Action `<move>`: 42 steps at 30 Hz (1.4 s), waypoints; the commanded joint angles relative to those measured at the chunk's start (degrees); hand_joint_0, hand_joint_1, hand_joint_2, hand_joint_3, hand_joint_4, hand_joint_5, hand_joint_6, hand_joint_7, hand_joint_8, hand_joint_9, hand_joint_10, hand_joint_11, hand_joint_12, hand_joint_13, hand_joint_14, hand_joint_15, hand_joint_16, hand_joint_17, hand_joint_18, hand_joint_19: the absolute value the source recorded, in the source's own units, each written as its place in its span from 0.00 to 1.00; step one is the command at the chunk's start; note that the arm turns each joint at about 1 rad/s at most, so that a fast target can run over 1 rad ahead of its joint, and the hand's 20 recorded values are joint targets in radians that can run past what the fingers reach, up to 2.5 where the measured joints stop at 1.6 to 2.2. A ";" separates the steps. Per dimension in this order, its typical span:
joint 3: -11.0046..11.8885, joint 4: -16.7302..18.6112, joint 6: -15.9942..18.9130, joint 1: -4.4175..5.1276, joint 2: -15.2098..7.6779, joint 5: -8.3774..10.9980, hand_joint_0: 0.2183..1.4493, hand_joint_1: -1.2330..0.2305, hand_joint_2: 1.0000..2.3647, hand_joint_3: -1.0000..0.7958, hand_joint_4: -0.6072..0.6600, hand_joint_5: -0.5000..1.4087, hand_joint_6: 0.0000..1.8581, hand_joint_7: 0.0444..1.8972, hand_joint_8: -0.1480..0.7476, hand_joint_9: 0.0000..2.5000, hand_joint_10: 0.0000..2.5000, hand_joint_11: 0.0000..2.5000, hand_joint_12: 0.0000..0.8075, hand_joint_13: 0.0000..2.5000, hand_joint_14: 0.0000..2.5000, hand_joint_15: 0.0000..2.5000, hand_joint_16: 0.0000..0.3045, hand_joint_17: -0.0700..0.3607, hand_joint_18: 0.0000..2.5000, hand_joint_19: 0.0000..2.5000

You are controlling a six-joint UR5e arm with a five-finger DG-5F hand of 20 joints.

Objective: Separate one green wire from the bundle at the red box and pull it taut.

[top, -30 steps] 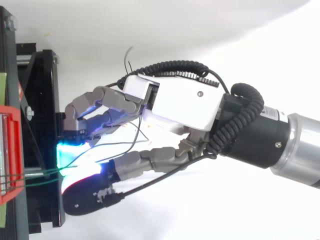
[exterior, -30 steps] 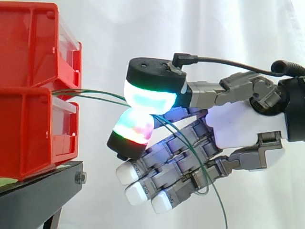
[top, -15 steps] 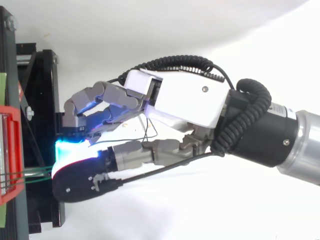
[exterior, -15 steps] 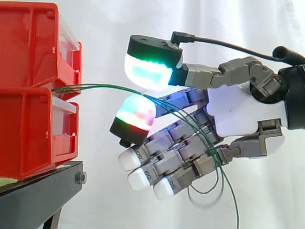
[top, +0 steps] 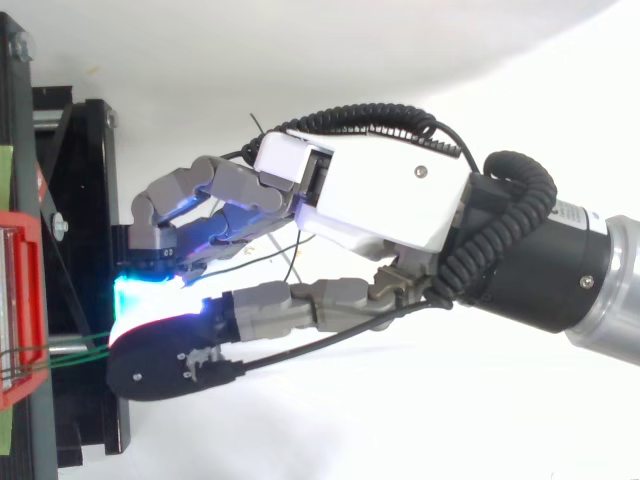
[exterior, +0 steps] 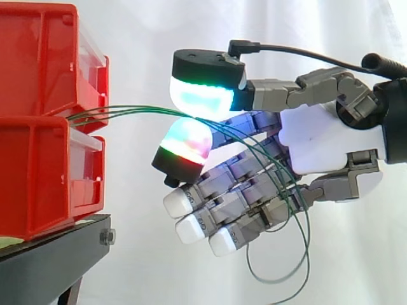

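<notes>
A white curtain (exterior: 159, 38) hangs behind the whole scene as a plain backdrop. Two red bins (exterior: 38, 121) are stacked one on the other, and directly beneath them is a black stand (exterior: 57, 254) with a bolt (exterior: 108, 237) in its face just below the lower bin's corner. A thin pale green strip (exterior: 9, 242) lies between the underside of the lower bin and the top of the stand. In the top view the stand (top: 75, 200) reaches out past the front of the bins (top: 20, 310) toward the robot.

Several green wires (exterior: 133, 112) come out at the seam where the upper bin rests on the lower one. They run roughly level away from the bins' front, fanning slightly. In the top view the wires (top: 75, 352) leave the bins' front and disappear under a glowing pad.

The hand (exterior: 318, 146) is just off the bins' front, at about the height of that seam. Two of its glowing pads (exterior: 202, 96), one above the other, are pressed together on the wires, which pass between them as a bunch rather than singly. Its other fingers (exterior: 191, 225) curl loosely below, farther down than the seam. On the side of the pinch away from the bins, the wires sag slack across those fingers and hang in loose loops. In the top view the hand (top: 380, 195) reaches toward the bins over the outer edge of the stand.
</notes>
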 commanded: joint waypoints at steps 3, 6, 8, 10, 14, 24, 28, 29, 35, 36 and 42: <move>0.00 -0.08 0.01 -0.07 0.02 0.00 0.31 0.38 0.01 0.34 0.63 0.16 0.48 0.53 0.50 0.34 0.01 0.22 0.46 0.32 0.01 0.17 0.19 0.47 0.27 0.18; 0.00 -0.08 0.01 0.02 0.02 0.09 0.30 0.38 0.01 0.36 0.63 0.16 0.48 0.53 0.51 0.34 0.01 0.23 0.46 0.32 0.01 0.17 0.19 0.47 0.27 0.19; -0.09 -0.08 0.01 0.02 0.02 0.09 0.30 0.38 0.01 0.37 0.63 0.16 0.48 0.53 0.51 0.34 0.01 0.23 0.46 0.32 0.01 0.17 0.19 0.47 0.27 0.19; 0.00 -0.08 0.01 0.02 0.02 0.09 0.30 0.38 0.01 0.38 0.63 0.16 0.48 0.53 0.51 0.34 0.01 0.22 0.46 0.32 0.01 0.17 0.19 0.47 0.27 0.19; -0.09 -0.16 0.01 0.02 0.02 0.09 0.31 0.37 0.02 0.42 0.61 0.16 0.48 0.54 0.51 0.34 0.01 0.23 0.46 0.32 0.01 0.17 0.19 0.47 0.28 0.19; -0.09 -0.08 -0.08 0.02 0.02 0.26 0.34 0.27 0.02 0.43 0.61 0.15 0.48 0.53 0.49 0.30 0.01 0.23 0.46 0.30 0.01 0.17 0.19 0.47 0.26 0.18; -0.09 -0.08 -0.08 0.02 0.02 0.26 0.35 0.26 0.02 0.41 0.61 0.15 0.48 0.52 0.48 0.29 0.01 0.23 0.45 0.30 0.01 0.16 0.19 0.47 0.26 0.17; -0.09 -0.16 -0.08 0.02 0.02 0.26 0.35 0.25 0.01 0.40 0.61 0.15 0.48 0.51 0.48 0.29 0.01 0.23 0.45 0.30 0.01 0.17 0.19 0.47 0.26 0.18; -0.17 -0.16 -0.08 0.19 0.02 0.44 0.35 0.26 0.01 0.38 0.63 0.15 0.48 0.51 0.49 0.33 0.01 0.27 0.45 0.31 0.01 0.18 0.19 0.47 0.27 0.18; -0.09 -0.16 -0.08 0.19 0.02 0.44 0.35 0.26 0.01 0.38 0.63 0.15 0.48 0.51 0.49 0.33 0.01 0.27 0.45 0.32 0.01 0.18 0.19 0.47 0.27 0.18; -0.26 -0.08 0.27 0.37 -0.07 0.44 0.38 0.24 0.01 0.36 0.61 0.15 0.48 0.51 0.49 0.35 0.01 0.34 0.45 0.34 0.01 0.22 0.19 0.47 0.28 0.18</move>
